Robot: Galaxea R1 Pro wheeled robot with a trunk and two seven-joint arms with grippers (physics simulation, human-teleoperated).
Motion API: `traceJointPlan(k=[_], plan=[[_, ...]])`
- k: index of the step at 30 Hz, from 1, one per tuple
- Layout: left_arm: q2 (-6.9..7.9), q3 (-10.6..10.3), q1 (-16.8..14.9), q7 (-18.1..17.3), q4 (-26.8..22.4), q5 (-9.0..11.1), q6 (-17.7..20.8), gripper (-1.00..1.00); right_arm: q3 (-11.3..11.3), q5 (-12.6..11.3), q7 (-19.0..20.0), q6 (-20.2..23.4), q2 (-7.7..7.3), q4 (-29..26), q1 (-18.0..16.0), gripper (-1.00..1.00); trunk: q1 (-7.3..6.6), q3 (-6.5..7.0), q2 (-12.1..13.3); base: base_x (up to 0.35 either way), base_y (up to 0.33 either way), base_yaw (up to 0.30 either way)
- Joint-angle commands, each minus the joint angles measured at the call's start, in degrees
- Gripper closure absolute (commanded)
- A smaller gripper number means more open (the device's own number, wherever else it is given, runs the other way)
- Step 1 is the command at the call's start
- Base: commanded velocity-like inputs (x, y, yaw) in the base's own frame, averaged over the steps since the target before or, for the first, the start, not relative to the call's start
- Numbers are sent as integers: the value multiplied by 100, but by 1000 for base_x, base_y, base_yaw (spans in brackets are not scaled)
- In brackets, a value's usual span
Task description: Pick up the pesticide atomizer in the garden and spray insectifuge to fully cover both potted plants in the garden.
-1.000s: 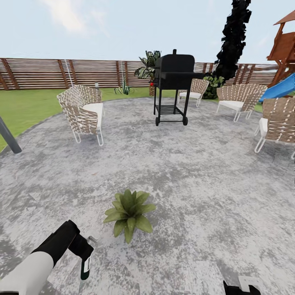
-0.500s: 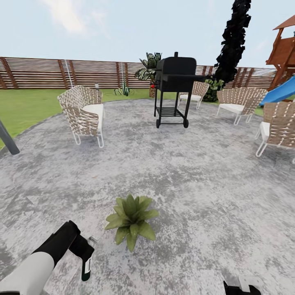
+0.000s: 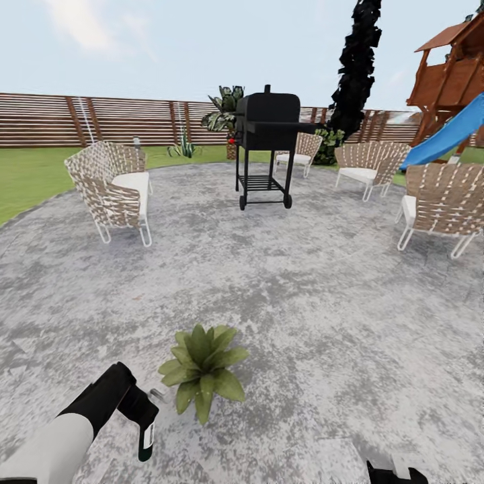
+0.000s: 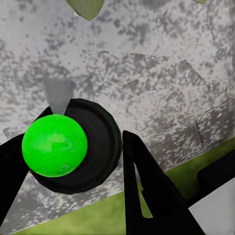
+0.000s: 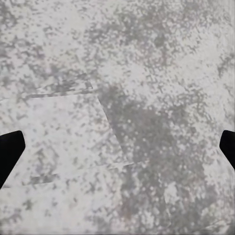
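- Left fingers [image 4: 147, 196] are clamped on the atomizer [image 3: 145, 437]; in your left wrist view the black prongs sit on either side of its dark round body, bright green cap [image 4: 55, 145] facing the camera.
- Left gripper [image 3: 138, 410] hangs low over the patio [image 3: 323, 316], atomizer pointing down, white label visible.
- Right fingers: only two black tips [image 5: 10, 154] at opposite edges of the right wrist view, spread wide, bare stone between them.
- Right gripper [image 3: 396, 474] barely pokes in at the bottom of the head view.
- Plant [image 3: 200, 366] sits on the patio just right of the atomizer, near but not touching. Pot is hidden under the leaves.
- Leaf tip [image 4: 85, 7] shows at the edge of the left wrist view, beyond the cap.
- Grill [image 3: 265, 144] stands at the far side of the patio, chairs [image 3: 111, 188] ringed around it.
- Fence [image 3: 121, 121], lawn [image 3: 27, 178], slide [image 3: 447, 131] behind.
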Motion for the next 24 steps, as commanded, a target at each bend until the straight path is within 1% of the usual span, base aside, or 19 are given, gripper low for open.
traceJointPlan(k=[1, 6, 10, 13, 18, 22, 23, 24], plan=[[3, -18, -1, -36, -11, -21, 29, 100, -49, 34, 44, -28, 3, 0, -5, -100, -1, -5, -2, -123, 0, -26], [2, -15, -6, -30, -11, -26, 30, 100, -49, 32, 44, -28, 4, 0, -7, -100, -1, -5, -2, -280, 27, -6], [2, -12, -6, -28, -6, -31, 31, 100, -49, 33, 44, -28, 3, 0, -7, -100, -1, -5, -2, -224, 194, -12], [3, -24, -6, -27, 2, -37, 39, 100, -49, 32, 44, -28, 3, 0, -5, -100, -1, -5, -2, -41, 175, -182], [3, -36, 13, -6, 12, -39, 40, 100, -49, 34, 44, -28, 3, 0, -7, -100, -1, -5, -2, -4, 18, -283], [-12, -24, 20, 5, 7, -39, 56, 100, -49, 34, 44, -28, 5, 0, -5, -100, -1, -5, -2, 0, 1, -96], [-44, -18, 20, 45, 9, -39, 65, 100, -49, 34, 44, -28, 4, 0, -6, -100, -1, -5, -2, 0, 0, -19], [-79, -14, 20, 209, 20, -20, 71, 100, -49, 33, 44, -28, 4, 0, -7, -100, -1, -5, -2, 0, 0, -8]])
